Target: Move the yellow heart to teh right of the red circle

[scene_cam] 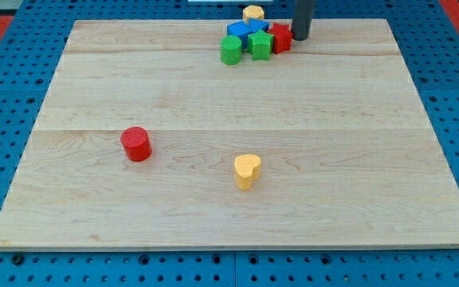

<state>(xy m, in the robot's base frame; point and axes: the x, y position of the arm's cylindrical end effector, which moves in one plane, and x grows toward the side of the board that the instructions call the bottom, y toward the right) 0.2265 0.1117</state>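
Observation:
The yellow heart [247, 171] stands on the wooden board [349, 119], below the middle. The red circle [136, 143] stands to its left and a little higher in the view, well apart from it. My tip [300, 37] is near the view's top, just right of a red star-like block [281, 38] in a cluster, far from the heart and the circle.
A cluster near the top edge holds a yellow hexagon [253, 13], blue blocks [243, 30], a green cylinder [230, 51] and a green star-like block [260, 45]. A blue pegboard [22, 88] surrounds the board.

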